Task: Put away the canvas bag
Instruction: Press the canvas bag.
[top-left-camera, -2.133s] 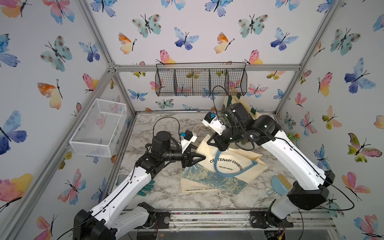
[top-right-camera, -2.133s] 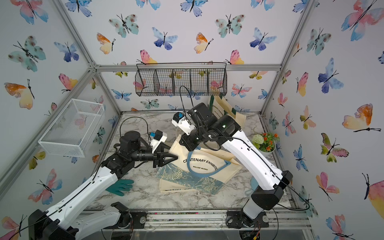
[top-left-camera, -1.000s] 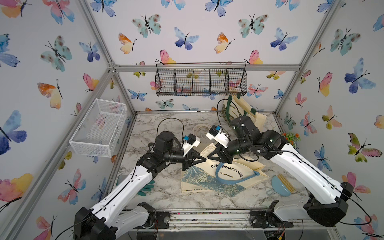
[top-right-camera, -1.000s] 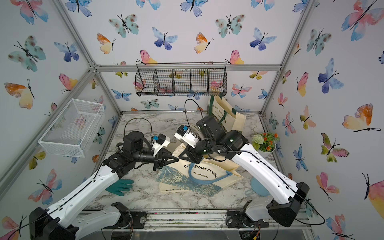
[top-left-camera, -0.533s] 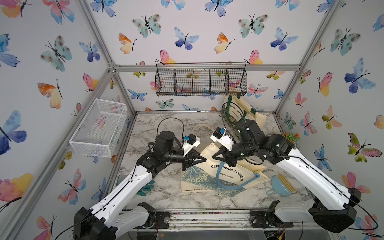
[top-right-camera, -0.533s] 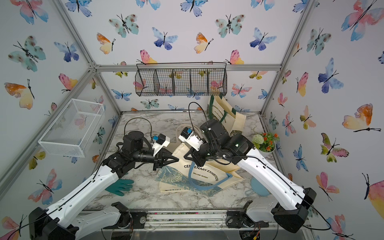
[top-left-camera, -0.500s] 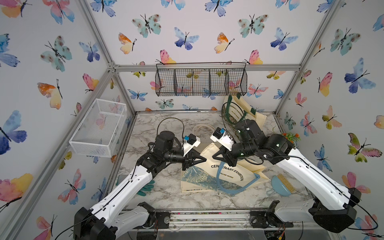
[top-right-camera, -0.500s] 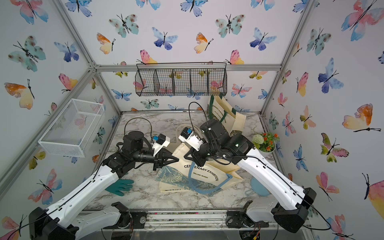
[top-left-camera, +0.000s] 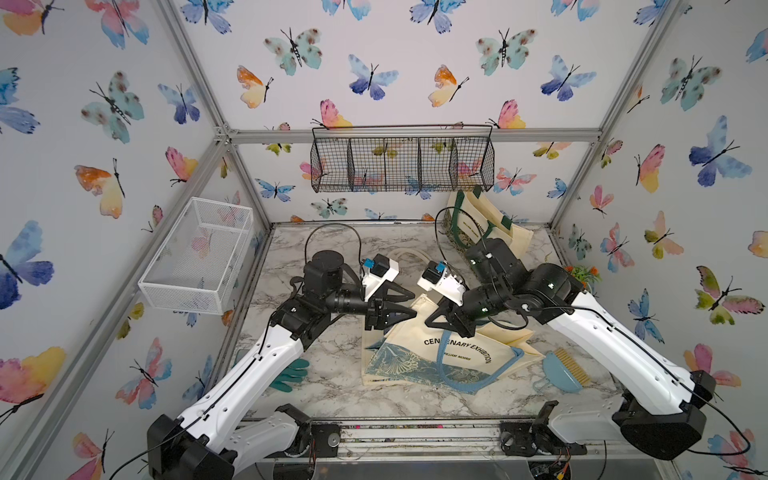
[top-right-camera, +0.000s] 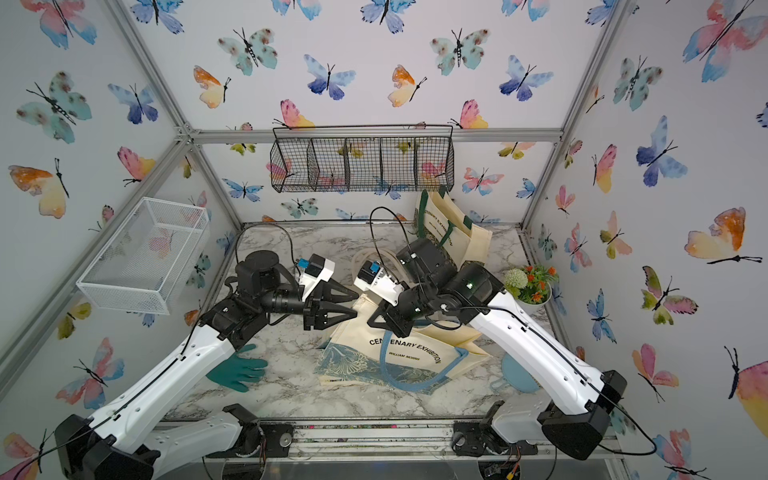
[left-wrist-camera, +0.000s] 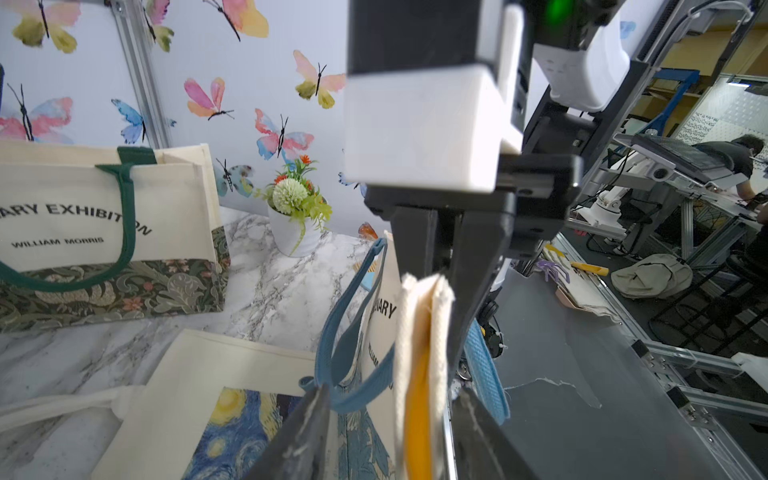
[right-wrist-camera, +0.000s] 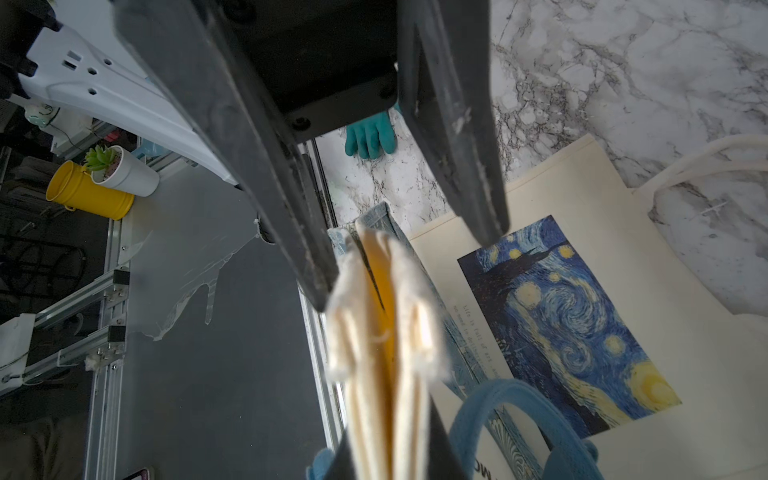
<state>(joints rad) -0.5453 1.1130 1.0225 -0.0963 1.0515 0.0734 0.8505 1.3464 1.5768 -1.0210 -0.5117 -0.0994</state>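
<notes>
**A:** Two claws are meeting over the canvas bag (top-left-camera: 440, 357) in a top view, lying mid-way across the marble table (top-left-camera: 328, 386). The left gripper (top-left-camera: 413, 305) is standing with its jaws apart, holding nothing. The right gripper (top-left-camera: 430, 322) is clamping the bag's raised far corner.

**B:** Axis?

**A:** The lettering is running left to right, dipping nearward. The patterned base is lying near and the mouth is facing far.

**B:** Left wrist view?

**A:** The right fingers (left-wrist-camera: 478, 270) are pinching the folded cream edge.

**B:** Right wrist view?

**A:** The left fingers (right-wrist-camera: 291, 208) are flanking that edge, well apart. I'm judging the left should be moving in and closing on the edge, clear of the blue handle (right-wrist-camera: 503, 390), with the right gripping every layer.
</notes>
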